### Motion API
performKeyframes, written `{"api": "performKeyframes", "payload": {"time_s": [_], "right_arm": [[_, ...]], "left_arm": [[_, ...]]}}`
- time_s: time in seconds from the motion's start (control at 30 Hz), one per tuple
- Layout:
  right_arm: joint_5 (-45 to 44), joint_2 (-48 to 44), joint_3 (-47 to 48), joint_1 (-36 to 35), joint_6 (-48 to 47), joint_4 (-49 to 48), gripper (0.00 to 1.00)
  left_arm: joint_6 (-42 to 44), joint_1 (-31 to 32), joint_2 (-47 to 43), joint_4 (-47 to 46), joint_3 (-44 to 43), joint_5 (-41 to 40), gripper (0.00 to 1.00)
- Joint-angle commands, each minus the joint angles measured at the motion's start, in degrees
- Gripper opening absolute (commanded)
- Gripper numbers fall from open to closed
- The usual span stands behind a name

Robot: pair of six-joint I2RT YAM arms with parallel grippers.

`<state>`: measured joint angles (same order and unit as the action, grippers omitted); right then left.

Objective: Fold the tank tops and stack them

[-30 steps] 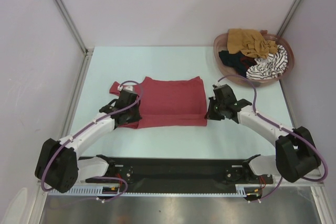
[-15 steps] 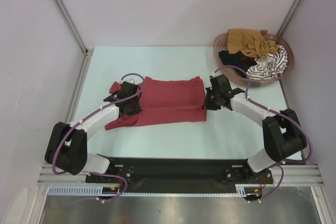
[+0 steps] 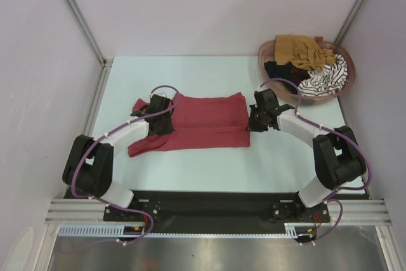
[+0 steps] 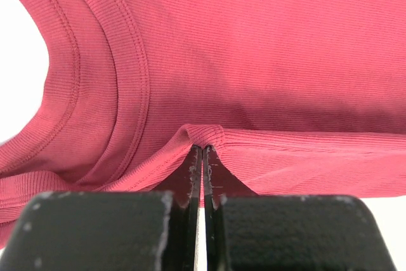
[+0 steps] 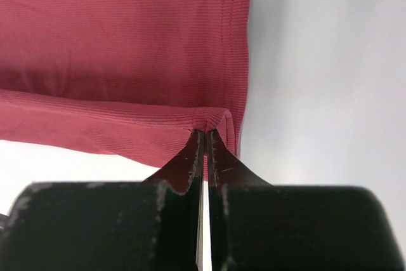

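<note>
Pale green tabletop (image 3: 190,74) fills the overhead view, with light panels walling it in. A dark red tank top (image 3: 206,122) lies across the middle of the table, spread mostly flat, with its strap end to the left. Its near edge is doubled over into a fold running left to right.

In the far right corner, well apart from the red top, sits a pinkish-brown oval basket (image 3: 264,55). Heaped inside are a mustard-brown tank top (image 3: 301,52) on the far side, a black tank top (image 3: 282,71) on the left and a black-and-white striped tank top (image 3: 327,77) on the near right.

The left gripper (image 3: 166,126) is at the left end of the red top. Its wrist camera shows the fingertips (image 4: 195,163) clenched on a small ridge of ribbed red cloth beside the curved strap binding. The right gripper (image 3: 250,124) is at the right end, clenched the same way on the fold, just beside the stitched hem.
</note>
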<state>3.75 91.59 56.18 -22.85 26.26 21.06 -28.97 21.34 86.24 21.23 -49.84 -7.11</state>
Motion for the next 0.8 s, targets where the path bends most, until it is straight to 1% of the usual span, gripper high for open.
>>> {"api": "performKeyframes", "payload": {"time_s": [0.0, 0.3, 0.37, 0.4, 0.43, 0.47, 0.5, 0.53, 0.57, 0.6, 0.63, 0.7, 0.73, 0.77], "right_arm": [[-0.76, -1.33, 1.47, 0.97, -0.86, -1.63, 0.02], [-0.32, 2.62, 3.23, 2.46, -1.12, -2.07, 0.01], [-0.23, 3.15, 3.06, 2.64, -0.95, -2.51, 0.02], [-0.06, 3.42, 3.06, 2.72, -0.95, -2.69, 0.07], [-0.23, 4.03, 2.97, 2.99, -0.6, -3.47, 0.15], [-0.23, 4.21, 2.97, 3.16, -0.6, -3.57, 0.15], [-0.06, 4.12, 3.23, 3.42, -0.34, -3.39, 0.15], [0.2, 4.03, 3.4, 3.6, -0.25, -3.31, 0.15], [0.38, 3.86, 3.49, 3.78, -0.16, -3.31, 0.17], [0.56, 3.34, 3.58, 4.13, -0.07, -3.39, 0.2], [0.47, 3.07, 3.76, 4.22, -0.07, -3.48, 0.27], [0.73, 2.8, 4.19, 4.31, -0.07, -3.57, 0.33], [0.73, 2.63, 4.72, 4.39, -0.07, -3.48, 0.41], [0.65, 2.54, 4.99, 4.39, -0.07, -3.31, 0.43]], "left_arm": [[1.55, -0.86, 0.51, -1.37, -2.62, -0.44, 0.0], [1.02, -1.57, 2.71, -4.53, -2.1, 0.79, 0.02], [1.28, -1.57, 3.5, -4.27, -2.54, 0.44, 0.05], [1.2, -1.57, 3.67, -4.27, -2.8, 0.09, 0.07], [1.02, -1.74, 4.46, -4.27, -3.15, -1.05, 0.2], [1.02, -1.74, 4.29, -4.27, -3.15, -1.23, 0.2], [0.67, -1.83, 4.2, -4.36, -3.07, -1.24, 0.28], [0.76, -1.92, 3.85, -4.71, -2.89, -0.8, 0.33], [0.76, -1.92, 2.98, -4.88, -2.8, -0.8, 0.4], [0.76, -1.92, 2.45, -4.89, -2.8, -1.14, 0.44], [0.67, -1.92, 1.84, -4.8, -2.71, -1.58, 0.49], [0.76, -2.01, 0.52, -4.27, -3.06, -2.98, 0.53], [0.85, -1.92, 0.16, -3.92, -3.24, -3.43, 0.53], [0.93, -1.92, -0.36, -3.75, -3.59, -3.61, 0.53]]}}
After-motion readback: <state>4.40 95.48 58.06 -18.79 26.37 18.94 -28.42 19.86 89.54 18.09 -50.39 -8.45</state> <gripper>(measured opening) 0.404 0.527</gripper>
